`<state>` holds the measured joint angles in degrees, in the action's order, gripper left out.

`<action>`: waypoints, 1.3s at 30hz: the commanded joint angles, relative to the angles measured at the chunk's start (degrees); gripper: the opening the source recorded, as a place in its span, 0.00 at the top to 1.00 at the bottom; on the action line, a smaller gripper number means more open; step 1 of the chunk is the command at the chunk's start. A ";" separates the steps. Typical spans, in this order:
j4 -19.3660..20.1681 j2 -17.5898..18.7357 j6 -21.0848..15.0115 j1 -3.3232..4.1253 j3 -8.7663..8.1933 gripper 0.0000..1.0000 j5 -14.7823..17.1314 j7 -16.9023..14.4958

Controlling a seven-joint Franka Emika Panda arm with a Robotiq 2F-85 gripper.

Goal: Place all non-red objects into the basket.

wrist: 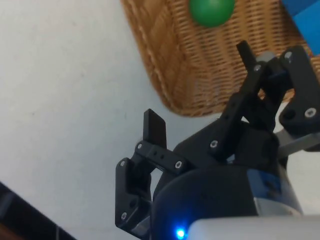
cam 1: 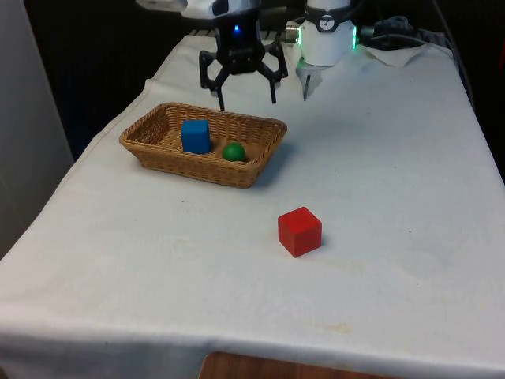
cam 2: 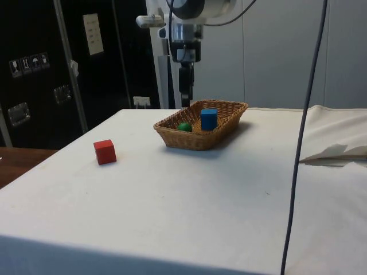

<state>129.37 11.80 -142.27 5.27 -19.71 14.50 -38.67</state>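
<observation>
A wicker basket (cam 1: 158,150) (cam 2: 172,135) (wrist: 165,75) stands left of the table's middle in the front view. Inside it lie a blue cube (cam 1: 195,135) (cam 2: 209,118) (wrist: 306,20) and a green ball (cam 1: 233,151) (cam 2: 184,126) (wrist: 211,10). A red cube (cam 1: 299,231) (cam 2: 105,152) rests on the cloth outside the basket, nearer the front edge. My gripper (cam 1: 247,99) (cam 2: 184,97) (wrist: 199,86) hovers above the basket's far rim, open, with nothing between its fingers.
White cloth covers the table. Crumpled white fabric (cam 1: 394,51) (cam 2: 335,150) lies at the far corner, on the front view's right. A dark cable (cam 2: 301,143) hangs across the side view. A bare wooden edge (cam 1: 260,367) shows under the cloth's front.
</observation>
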 commanded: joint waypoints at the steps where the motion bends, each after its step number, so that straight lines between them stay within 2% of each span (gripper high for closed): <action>1: 0.11 -0.40 0.23 0.11 0.06 0.00 0.00 0.23; 3: 0.63 -1.55 0.74 0.63 0.23 0.00 -0.69 1.78; 8: 1.20 -3.04 1.60 1.15 1.15 0.00 -0.92 3.61; 9: 0.86 -2.69 1.66 0.80 1.26 0.00 -0.06 2.52; 10: 1.32 -3.21 1.66 1.32 1.38 0.00 -0.92 3.95; 13: 1.66 -3.78 1.95 1.66 2.23 0.00 -1.03 5.21; 16: 1.72 -4.01 2.18 1.89 2.92 0.00 -1.03 6.13; 17: 1.49 -3.78 2.01 1.55 3.04 0.00 -0.17 5.04; 18: 1.72 -4.07 2.29 2.01 3.21 0.00 -1.03 6.42; 25: 1.83 -4.58 2.86 2.41 5.67 0.00 -1.03 9.11; 26: 1.49 -4.41 2.92 2.01 5.90 0.00 -0.17 8.08; 27: 1.83 -4.64 2.92 2.41 5.96 0.00 -1.03 9.34; 32: 1.78 -4.76 3.04 2.75 7.85 0.00 -1.09 11.40; 33: 1.78 -4.76 3.04 2.75 8.14 0.00 -1.09 11.69; 34: 1.55 -4.47 2.92 2.41 8.14 0.00 -0.17 10.43; 35: 1.78 -4.76 2.98 2.81 8.48 0.00 -1.15 12.03; 39: 1.72 -4.93 2.92 3.04 9.91 0.00 -1.26 13.64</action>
<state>130.86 7.16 -139.34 7.96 -9.74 14.21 -26.24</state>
